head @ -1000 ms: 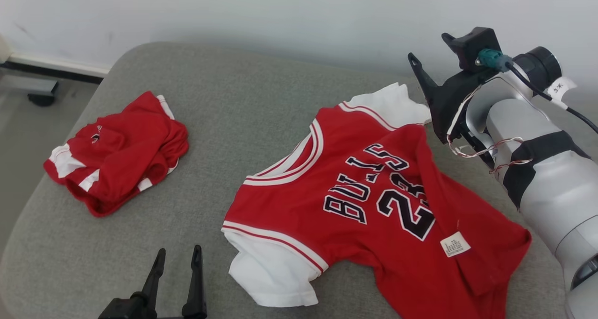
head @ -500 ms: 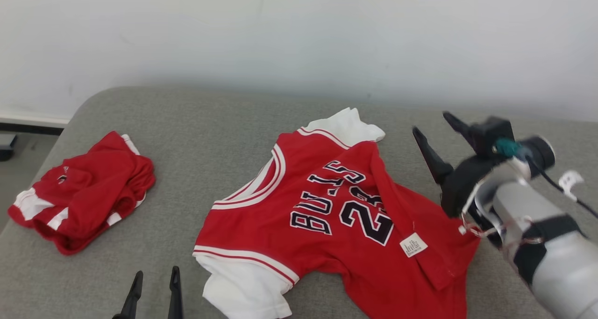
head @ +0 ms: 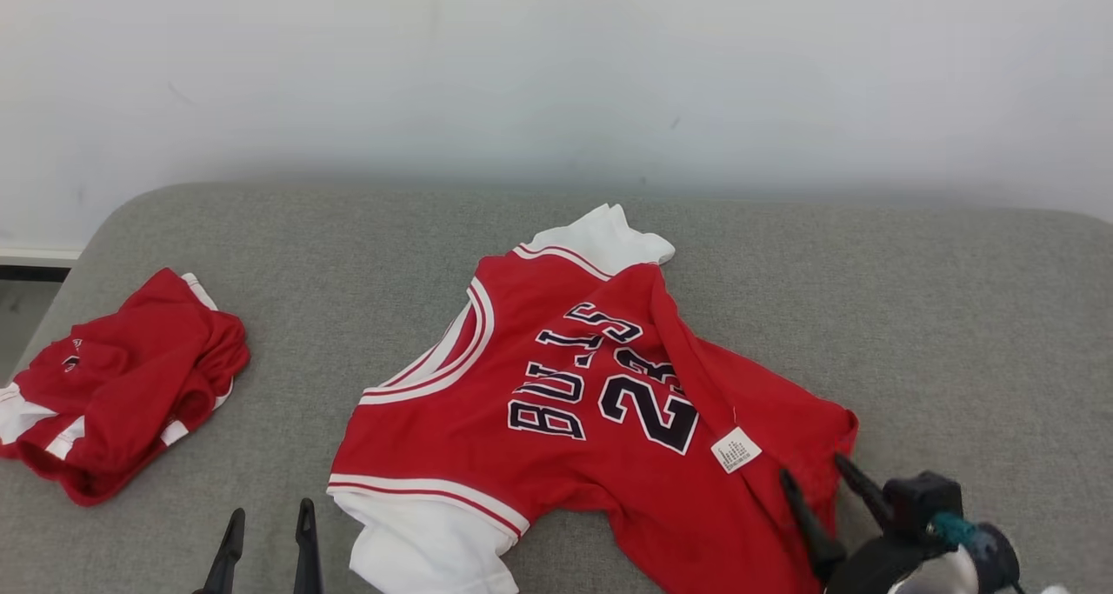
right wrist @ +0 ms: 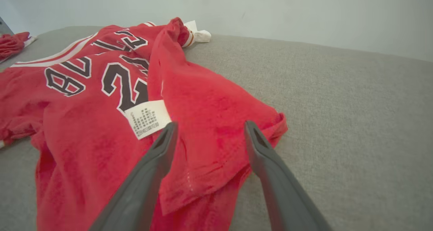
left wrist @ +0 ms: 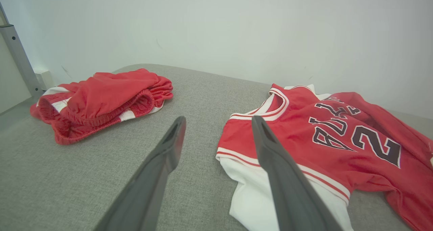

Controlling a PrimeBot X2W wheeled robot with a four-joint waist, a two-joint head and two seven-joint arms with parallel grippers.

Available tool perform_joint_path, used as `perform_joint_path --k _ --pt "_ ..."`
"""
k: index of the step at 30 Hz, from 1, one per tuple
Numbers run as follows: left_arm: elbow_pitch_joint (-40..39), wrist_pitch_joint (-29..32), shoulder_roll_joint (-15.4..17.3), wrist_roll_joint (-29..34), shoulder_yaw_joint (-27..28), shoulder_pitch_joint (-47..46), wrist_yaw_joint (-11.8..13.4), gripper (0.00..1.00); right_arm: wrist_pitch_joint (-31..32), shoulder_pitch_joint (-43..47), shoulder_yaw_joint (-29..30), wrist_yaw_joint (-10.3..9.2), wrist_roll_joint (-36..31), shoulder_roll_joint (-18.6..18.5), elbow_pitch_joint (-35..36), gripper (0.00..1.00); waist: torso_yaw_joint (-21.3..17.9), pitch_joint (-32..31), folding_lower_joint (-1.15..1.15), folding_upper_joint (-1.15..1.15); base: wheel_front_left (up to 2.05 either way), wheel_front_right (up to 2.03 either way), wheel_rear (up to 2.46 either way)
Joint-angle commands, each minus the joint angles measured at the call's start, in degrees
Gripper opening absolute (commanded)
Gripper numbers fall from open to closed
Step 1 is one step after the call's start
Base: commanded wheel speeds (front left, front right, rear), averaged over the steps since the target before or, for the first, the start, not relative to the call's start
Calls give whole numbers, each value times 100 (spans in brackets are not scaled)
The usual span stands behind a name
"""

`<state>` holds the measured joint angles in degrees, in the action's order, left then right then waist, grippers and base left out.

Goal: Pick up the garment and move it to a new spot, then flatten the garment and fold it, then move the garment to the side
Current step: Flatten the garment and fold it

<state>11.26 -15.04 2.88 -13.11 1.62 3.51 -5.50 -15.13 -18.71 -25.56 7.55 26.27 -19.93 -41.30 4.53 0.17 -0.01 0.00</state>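
Right pincer (head: pixel 815 470): fingers apart, empty, at the hem corner of the red fabric basketball jersey (head: pixel 487 420).
Left pincer (head: pixel 270 509): apart, empty, near its white sleeve.
Jersey: rumpled, mid grey padded surface (head: pixel 956 316).

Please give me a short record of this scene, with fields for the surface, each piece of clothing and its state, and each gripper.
surface: grey cushion, wall behind
jersey: red, lettering up, mid-cushion; one side flipped over, label showing; not flat
shorts: red, bunched, at cushion's left end, apart from jersey
left gripper: jaws open, empty, beside jersey's white sleeve
right gripper: jaws open, at jersey's hem corner; contact cannot be told
task state: jersey not yet folded
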Motion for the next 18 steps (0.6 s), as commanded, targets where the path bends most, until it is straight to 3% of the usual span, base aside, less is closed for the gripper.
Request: perform_joint_path --k 1,7,18 --pt "-20 -15 -1 45 15 15 -3 100 -7 246 148 -13 -135 140 129 100 -19 8 1 0 0 0 0" --pt "-14 -15 0 45 7 -31 -35 100 -6 874 723 -13 -489 512 434 100 -39 52 1 0 0 0 0" --pt "42 -15 0 57 -42 -89 -52 100 94 1070 1225 -13 -905 836 441 100 50 80 1 0 0 0 0"
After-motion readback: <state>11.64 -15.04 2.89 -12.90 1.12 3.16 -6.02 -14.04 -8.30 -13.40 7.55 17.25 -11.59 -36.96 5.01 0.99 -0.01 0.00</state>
